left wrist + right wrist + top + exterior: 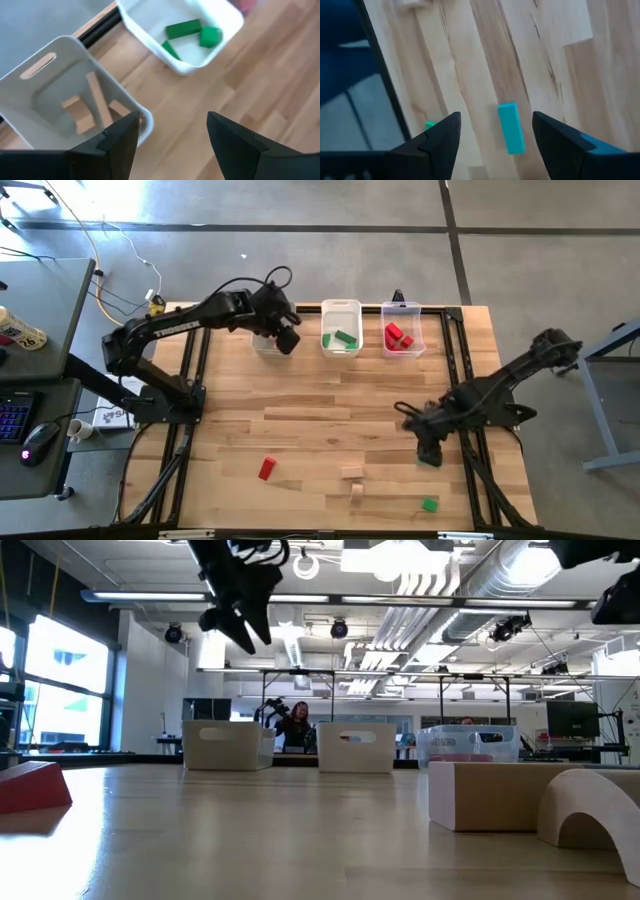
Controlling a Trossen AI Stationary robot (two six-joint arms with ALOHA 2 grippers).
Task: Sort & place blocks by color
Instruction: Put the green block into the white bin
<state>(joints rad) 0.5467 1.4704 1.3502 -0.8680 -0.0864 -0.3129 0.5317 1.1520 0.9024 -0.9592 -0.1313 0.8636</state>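
Note:
My left gripper (288,338) (172,120) hangs open and empty above the near rim of the left bin (265,342), which holds tan blocks (92,107). The middle bin (341,330) holds green blocks (190,31), and the right bin (402,332) holds red blocks (398,336). My right gripper (428,452) (495,120) is open above the table's right side. A green block (511,127) lies flat on the wood below the gap between its fingers. A red block (266,469), two tan blocks (351,472) (357,492) and a green block (430,504) lie near the front edge.
The three bins stand in a row at the table's far edge. Black frame rails (190,390) (470,390) run along the table's left and right sides. A desk with a keyboard and mouse (35,442) stands left of the table. Bare wood lies in the table's middle.

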